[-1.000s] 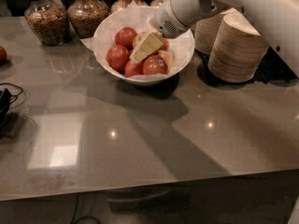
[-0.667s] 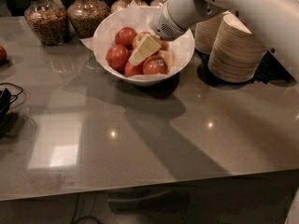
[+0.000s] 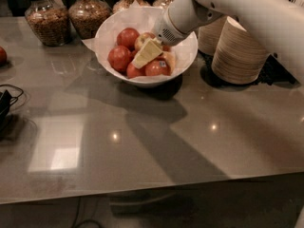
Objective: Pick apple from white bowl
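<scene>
The white bowl (image 3: 191, 56) sits upper centre on the grey counter (image 3: 142, 141), holding red apples (image 3: 118, 58) and the paler apple (image 3: 140, 40). The gripper (image 3: 146, 55) hangs inside it, just over the fruit. Stacked tan bowls (image 3: 237, 56) stand at right, glass jars (image 3: 45, 20) at upper left

I read my pale cream-yellow gripper (image 3: 146, 54) low inside the large round white bowl (image 3: 103, 49), whose crinkled paper lining is white too. The arm (image 3: 237, 6) carrying it is plain white. Just behind the gripper sits the pale yellow-green apple (image 3: 140, 41) with a reddish blush. The round red apples (image 3: 118, 58) around the gripper are solid deep red. Right of the gripper, the stacked disposable bowls (image 3: 237, 51) are tan with fine horizontal lines. Left of it, the glass jars (image 3: 45, 20) show mottled brown filling. The glossy countertop (image 3: 142, 141) underneath is grey-brown.
</scene>
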`<state>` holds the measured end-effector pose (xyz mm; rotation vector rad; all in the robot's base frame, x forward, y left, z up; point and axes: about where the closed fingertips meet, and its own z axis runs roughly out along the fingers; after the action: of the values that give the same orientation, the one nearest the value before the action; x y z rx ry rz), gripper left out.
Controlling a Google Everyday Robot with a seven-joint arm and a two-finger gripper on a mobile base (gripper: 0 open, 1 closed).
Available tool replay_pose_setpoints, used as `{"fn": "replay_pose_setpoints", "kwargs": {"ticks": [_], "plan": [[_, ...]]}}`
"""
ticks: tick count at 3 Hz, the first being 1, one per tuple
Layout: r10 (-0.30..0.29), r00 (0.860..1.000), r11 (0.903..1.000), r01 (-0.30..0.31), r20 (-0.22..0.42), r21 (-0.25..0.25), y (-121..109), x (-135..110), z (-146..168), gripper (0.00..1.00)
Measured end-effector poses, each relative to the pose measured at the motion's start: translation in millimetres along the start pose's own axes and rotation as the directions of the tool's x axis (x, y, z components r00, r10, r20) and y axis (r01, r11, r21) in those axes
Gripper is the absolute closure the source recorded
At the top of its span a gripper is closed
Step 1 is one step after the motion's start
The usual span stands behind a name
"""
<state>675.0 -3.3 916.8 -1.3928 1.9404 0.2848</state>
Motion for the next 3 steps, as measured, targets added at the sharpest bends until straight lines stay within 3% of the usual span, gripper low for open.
{"fn": "replay_pose_setpoints", "kwargs": {"ticks": [1,3], "plan": [[0.0,1.0,1.0,0.0,0.0,0.0,0.0,0.0,0.0,0.44],[0.0,1.0,1.0,0.0,0.0,0.0,0.1,0.0,0.1,0.9]]}}
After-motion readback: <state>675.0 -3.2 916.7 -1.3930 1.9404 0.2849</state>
